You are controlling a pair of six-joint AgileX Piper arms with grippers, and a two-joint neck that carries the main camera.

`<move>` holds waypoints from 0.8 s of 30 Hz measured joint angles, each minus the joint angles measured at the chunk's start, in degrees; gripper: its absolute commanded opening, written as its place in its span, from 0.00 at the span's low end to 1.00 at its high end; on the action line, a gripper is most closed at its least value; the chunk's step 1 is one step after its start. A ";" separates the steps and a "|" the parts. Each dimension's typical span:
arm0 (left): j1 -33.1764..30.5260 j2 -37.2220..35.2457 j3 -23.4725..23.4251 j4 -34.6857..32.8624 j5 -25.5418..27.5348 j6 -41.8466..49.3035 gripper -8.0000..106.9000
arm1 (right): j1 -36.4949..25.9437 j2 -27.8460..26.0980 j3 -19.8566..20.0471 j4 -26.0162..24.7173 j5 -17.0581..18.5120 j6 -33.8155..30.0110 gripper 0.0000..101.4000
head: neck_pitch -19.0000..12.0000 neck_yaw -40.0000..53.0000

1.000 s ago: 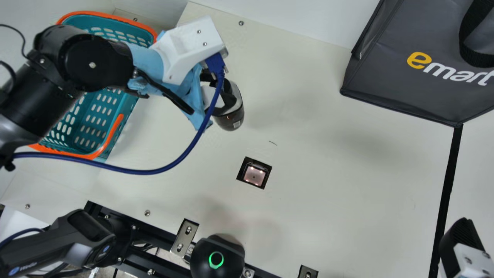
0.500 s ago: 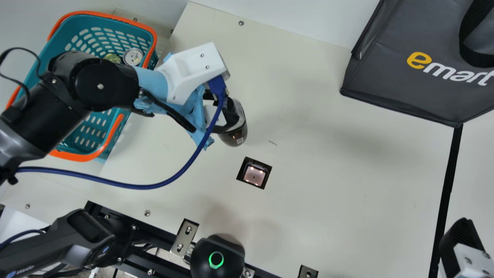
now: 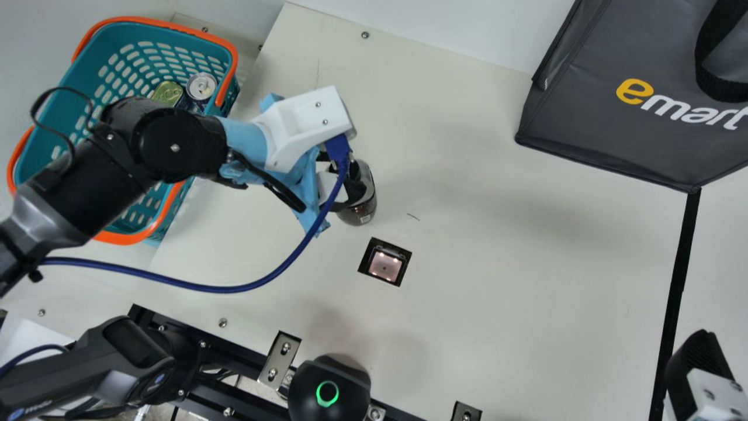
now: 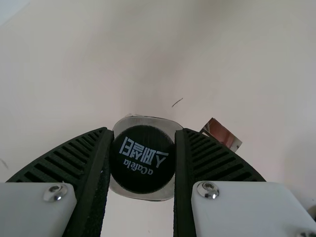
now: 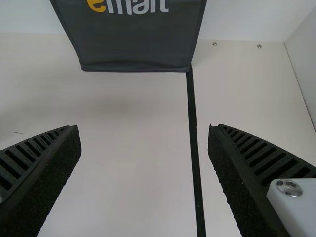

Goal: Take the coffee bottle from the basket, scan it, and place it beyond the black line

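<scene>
Main view. Your left gripper has the dark brown coffee bottle with a black cap, out of the teal plastic basket with the orange rim. Bottle sits just beside the small square scanner window set in the cream table, on its basket side, not over the glass. Can't tell how much gap is under the base. A small pale patch low on its side may be the barcode; too small to be sure. In the basket: a silver-topped can beside a gold-lidded tin. The straight black line runs well apart from the bottle, past the scanner, near the dark grey bag.

Left wrist view. You look down on the round cap. Ribbed fingers are closed on the bottle from both sides, spread only to its width. Grip looks secure.

Right wrist view. Your right gripper is wide open, nothing in it, the line between its fingers.

Step in hand, my reading: bringing the bottle to scan. Next, set it down beside the window and let go; watch for the base knocking the table. Placing across the line comes after.
</scene>
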 measured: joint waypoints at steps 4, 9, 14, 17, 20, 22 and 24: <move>-0.68 0.38 0.92 0.41 -1.14 0.00 0.16 | 0.00 0.00 0.00 0.00 0.00 0.00 0.90 | 0.00 0.00; -1.31 0.75 1.38 0.41 -2.06 -0.12 0.16 | 0.00 0.00 0.00 0.00 0.00 0.00 0.90 | 0.00 0.00; -1.62 1.19 1.40 0.29 -3.00 -0.27 0.16 | 0.00 0.00 0.00 0.00 0.00 0.00 0.90 | 0.00 0.00; -1.62 1.33 1.19 0.07 -3.15 -0.48 0.16 | 0.00 0.00 0.00 0.00 0.00 0.00 0.90 | 0.00 0.00; -1.62 1.47 1.08 0.07 -3.27 -0.59 0.16 | 0.00 0.00 0.00 0.00 0.00 0.00 0.90 | 0.00 0.00; -1.62 1.53 1.01 0.07 -3.27 -0.79 0.16 | 0.00 0.00 0.00 0.00 0.00 0.00 0.90 | 0.00 0.00; -1.69 1.53 0.95 0.07 -3.27 -1.06 0.16 | 0.00 0.00 0.00 0.00 0.00 0.00 0.90 | 0.00 0.00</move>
